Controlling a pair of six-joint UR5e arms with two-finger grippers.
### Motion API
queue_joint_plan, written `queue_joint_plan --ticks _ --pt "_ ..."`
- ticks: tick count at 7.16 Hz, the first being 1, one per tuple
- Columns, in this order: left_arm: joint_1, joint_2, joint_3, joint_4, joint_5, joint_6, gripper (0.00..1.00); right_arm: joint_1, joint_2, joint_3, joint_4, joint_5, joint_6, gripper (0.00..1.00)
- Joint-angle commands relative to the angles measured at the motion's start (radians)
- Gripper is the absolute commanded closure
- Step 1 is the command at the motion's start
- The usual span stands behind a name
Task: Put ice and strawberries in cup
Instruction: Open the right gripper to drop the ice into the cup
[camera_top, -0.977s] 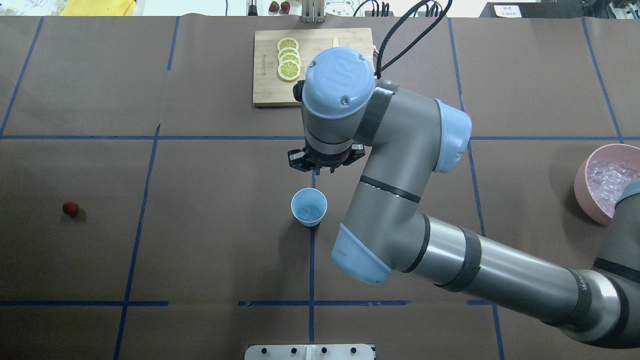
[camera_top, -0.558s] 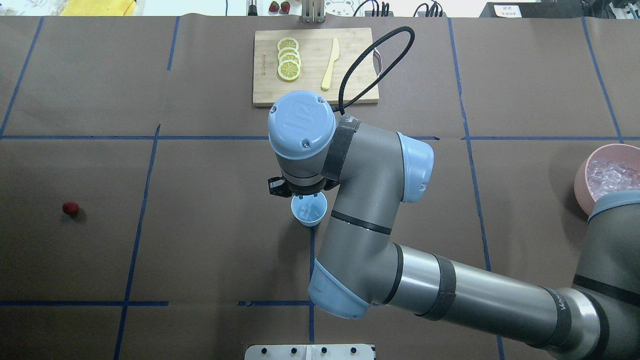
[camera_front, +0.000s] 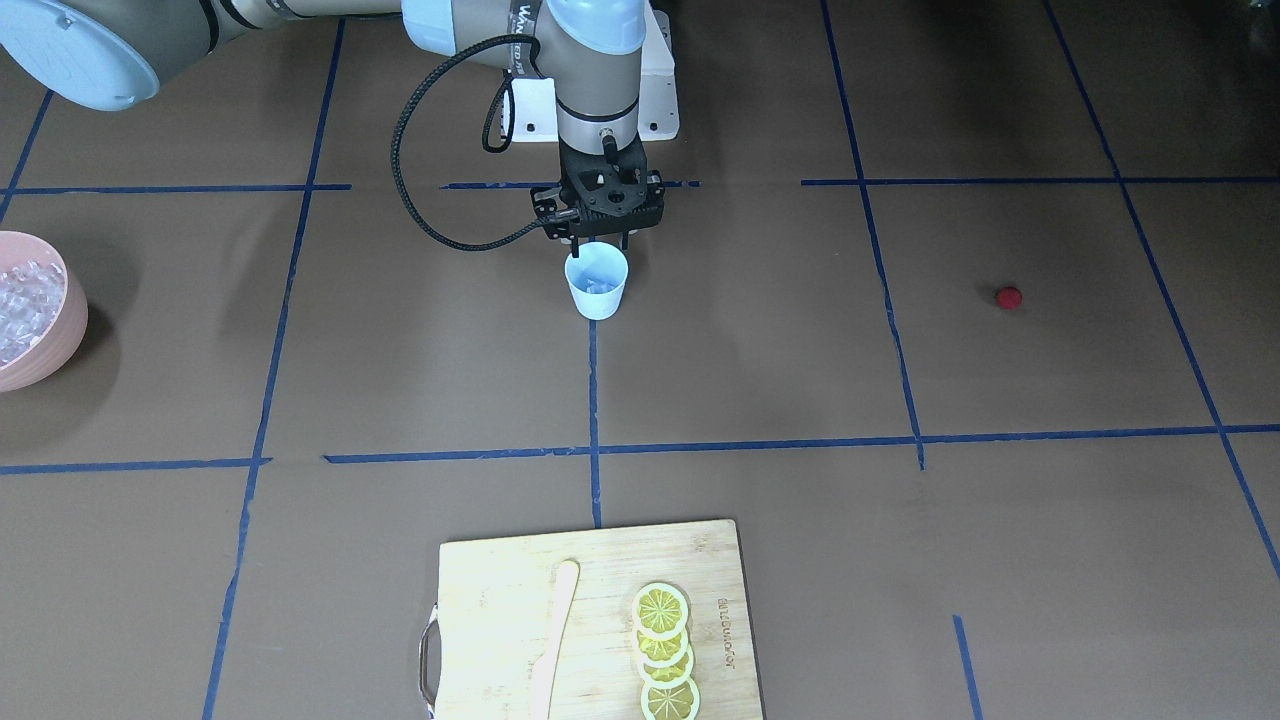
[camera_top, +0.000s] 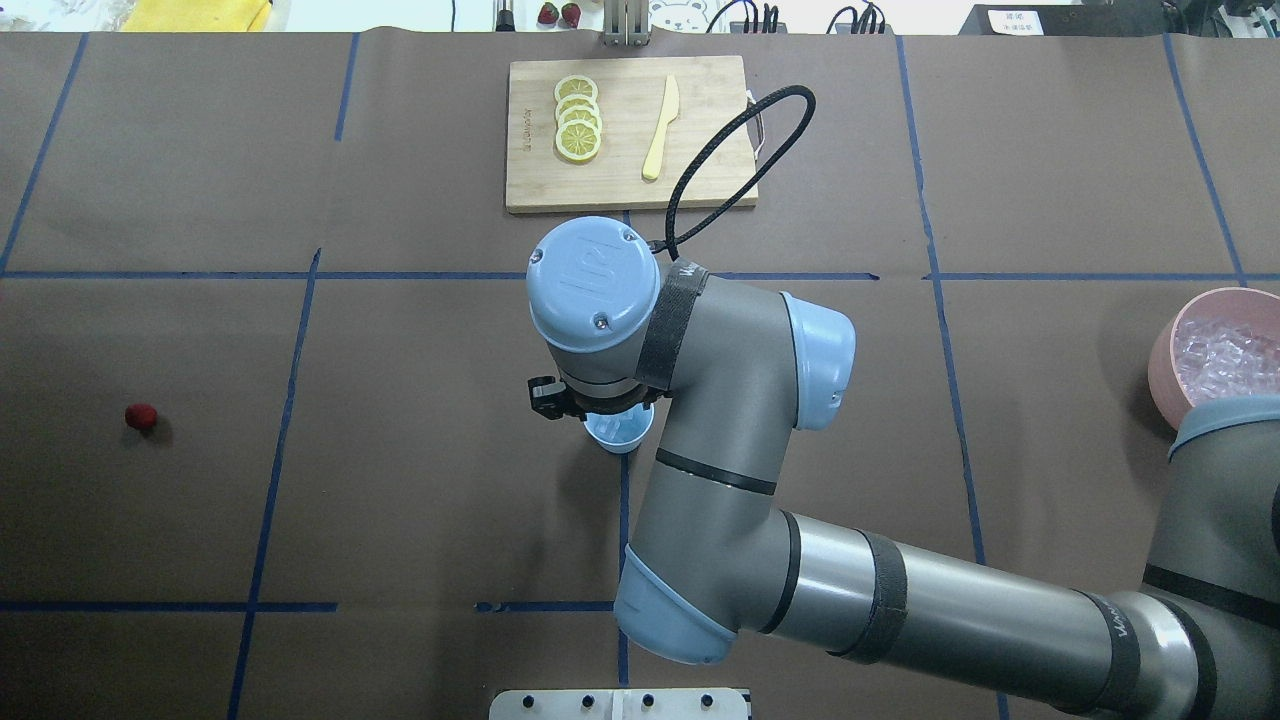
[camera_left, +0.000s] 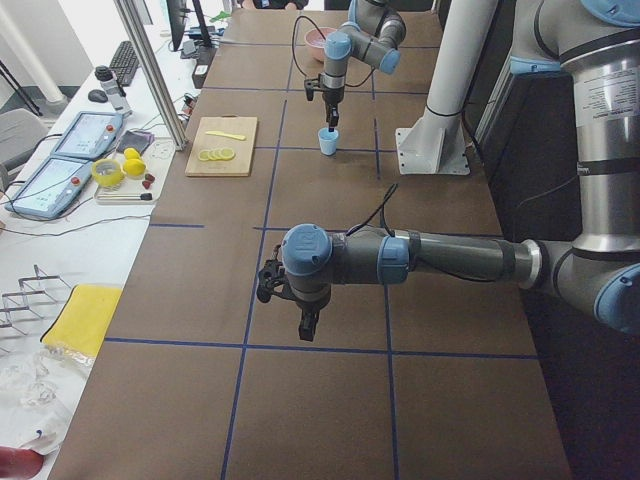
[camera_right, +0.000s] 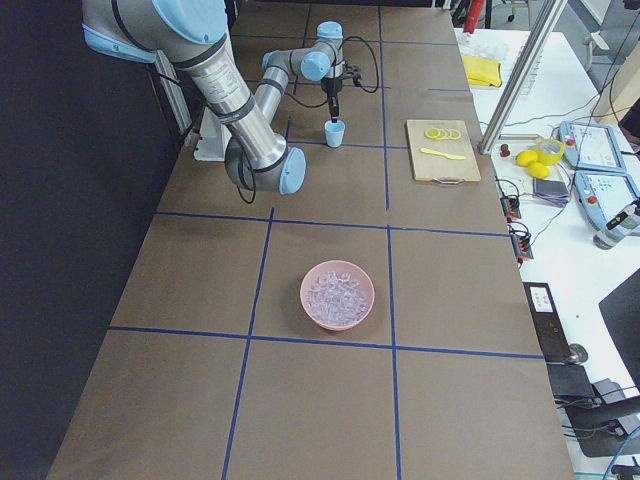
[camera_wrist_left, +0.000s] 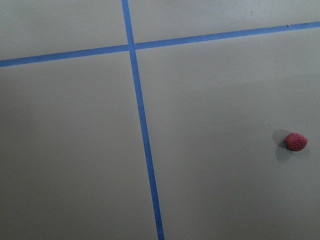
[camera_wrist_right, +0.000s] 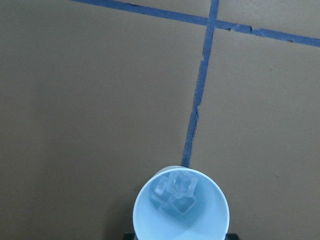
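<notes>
The pale blue cup stands at the table's middle on a blue tape line. It holds a few clear ice cubes. My right gripper hangs straight above the cup's mouth, fingers down and open, with nothing in it. In the overhead view the wrist covers only the back part of the cup. The red strawberry lies alone on the table far to the left, and it also shows in the left wrist view. My left gripper hovers over the table; I cannot tell whether it is open or shut.
A pink bowl full of ice cubes sits at the right edge. A wooden cutting board at the back holds lemon slices and a yellow knife. A black cable loops from the right wrist.
My right arm has swung back toward the robot's side and slightly left, bringing the gripper from beyond the cup to directly over it. The cutting board and knife are now uncovered.
</notes>
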Motion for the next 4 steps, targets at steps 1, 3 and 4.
queue_joint_plan --ticks 1,3,4 --pt "0.005 -0.002 0.0 -0.001 0.0 0.0 0.0 0.014 0.003 0.009 -0.001 0.001 0.005 0.01" --pt "0.006 0.0 0.003 0.0 0.002 -0.003 0.0 0.126 -0.003 0.012 -0.001 0.074 -0.01 0.0" --pt "0.006 -0.017 0.0 -0.003 0.002 -0.009 0.0 0.208 -0.008 0.012 -0.001 0.159 -0.019 0.0"
